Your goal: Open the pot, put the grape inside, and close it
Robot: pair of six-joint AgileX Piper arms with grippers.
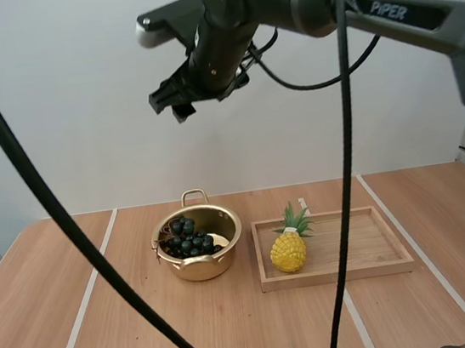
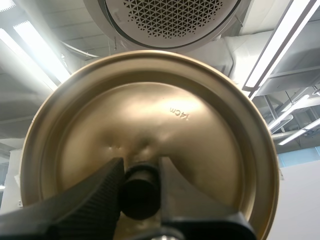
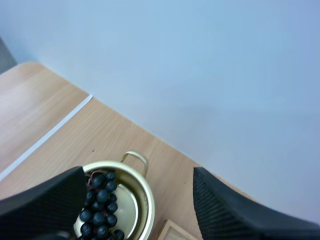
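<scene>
Closing is judged the step in hand: the grapes (image 1: 188,236) lie in the pot (image 1: 206,267) and the lid is not yet on.

1. Lid (image 2: 150,115): L gripper (image 2: 141,170) is clamped on the black knob (image 2: 140,195), and the lid spreads beyond the fingertips. The lid is turned toward the ceiling, so rotate the wrist until it faces down before descent.
2. Pot: position rel. to L gripper cannot be told. Bring the lid level over the rim, centre it and lower straight. Release only w/ the rim seated all round.
3. Grapes: the bunch looks close to rim height, so a tilted lid may catch it.

Surroundings:
- Table (image 1: 65,333): far below R gripper.
- R gripper (image 3: 136,172): fingers apart w/ nothing between, hanging well above the pot. Its arm spans the approach path. Move it clear first.
- Wooden tray (image 1: 340,276): below R gripper, just beside the pot but apart from it.
- Toy pineapple (image 1: 288,251): lying on the tray. Keep the lid sweep off it.
</scene>
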